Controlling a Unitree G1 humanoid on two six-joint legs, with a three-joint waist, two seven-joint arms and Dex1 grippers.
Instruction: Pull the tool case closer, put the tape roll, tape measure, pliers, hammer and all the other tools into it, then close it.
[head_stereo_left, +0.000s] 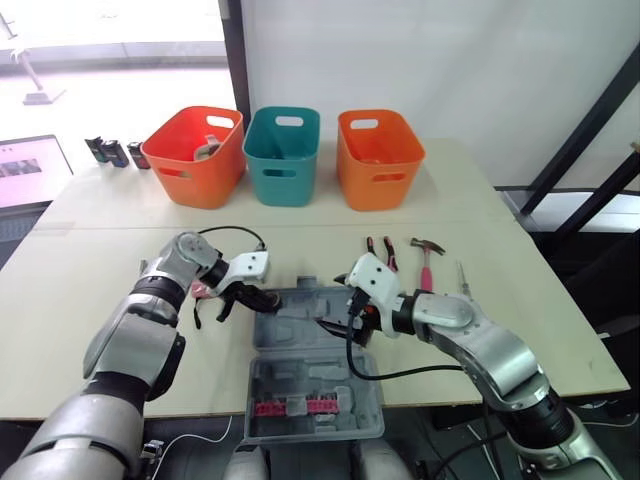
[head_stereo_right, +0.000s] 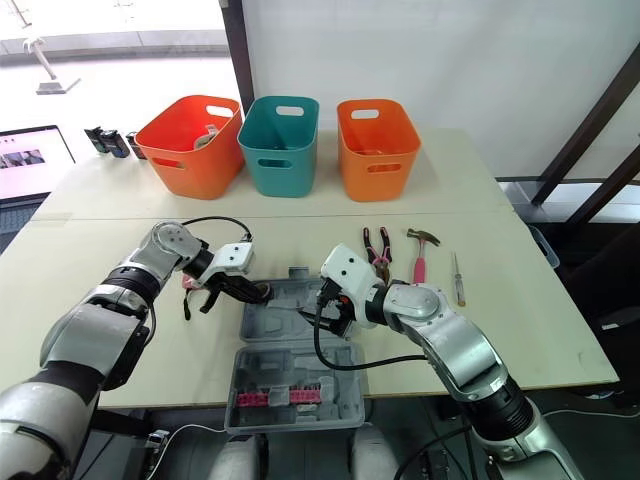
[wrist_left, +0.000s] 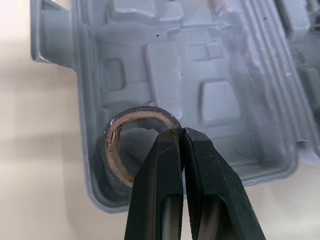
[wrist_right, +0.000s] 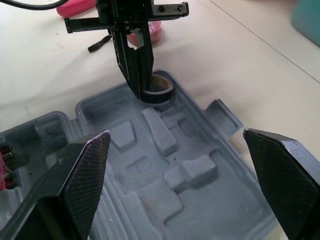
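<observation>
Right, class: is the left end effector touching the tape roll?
Touching. The left wrist view shows the left end effector shut on the wall of the tape roll.

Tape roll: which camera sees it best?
The left wrist view: the tape roll is close up, pinched by the left gripper over the tool case. The right wrist view shows it smaller; eye views, barely.

Beige table (head_stereo_left: 100, 215), white wall (head_stereo_left: 450, 60), bright window (head_stereo_left: 120, 70) at left

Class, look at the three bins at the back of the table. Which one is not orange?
The middle bin: it is teal, while the left bin and right bin are orange.
</observation>
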